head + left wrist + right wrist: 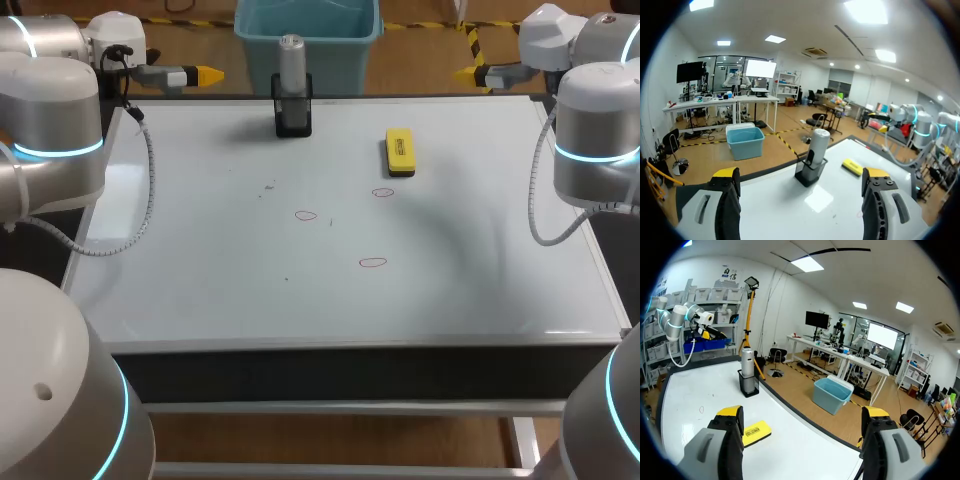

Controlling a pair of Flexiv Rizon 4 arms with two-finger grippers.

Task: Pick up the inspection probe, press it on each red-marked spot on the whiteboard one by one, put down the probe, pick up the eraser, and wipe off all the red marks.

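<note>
The probe [291,58] has its lower end hidden inside the black holder [293,112]; the small dark specks [268,187] on the whiteboard [200,260] are too small to tell

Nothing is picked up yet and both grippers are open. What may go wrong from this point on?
The probe stands tall in a small black holder; a grasp off centre could tip both over. The three red marks are thin and faint on the whiteboard, so one might be missed. The eraser lies close to one mark; the probe's way there could nudge it.
</note>
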